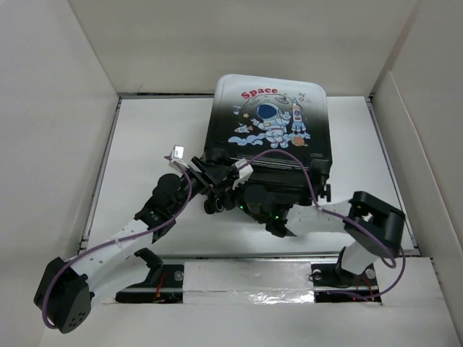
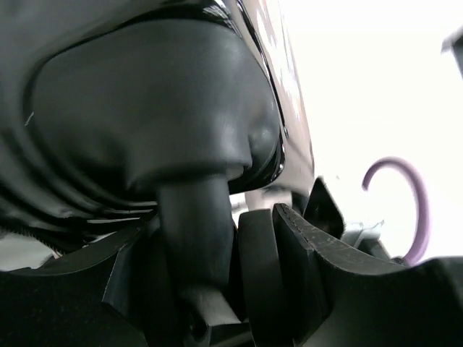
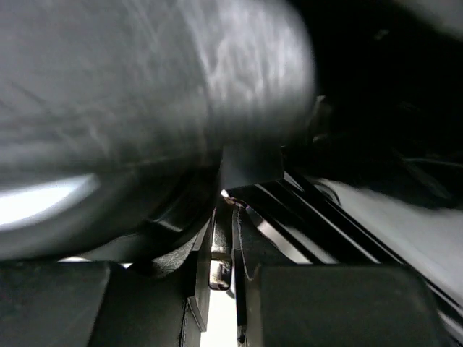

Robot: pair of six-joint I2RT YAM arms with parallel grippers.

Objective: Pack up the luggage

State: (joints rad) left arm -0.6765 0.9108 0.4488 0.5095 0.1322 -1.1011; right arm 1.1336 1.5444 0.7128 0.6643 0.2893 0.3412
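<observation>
The luggage lies flat and closed at the back of the table, astronaut and red "Space" print facing up, wheel end toward me. My left gripper is at its near left corner. In the left wrist view this gripper is shut on a black wheel and its stem under the glossy shell. My right gripper is at the near edge, just right of the left one. In the right wrist view it is shut on a small metal zipper pull.
White walls enclose the table on the left, back and right. Purple cables loop over both arms and across the suitcase's near edge. Both arm bases stand at the front rail.
</observation>
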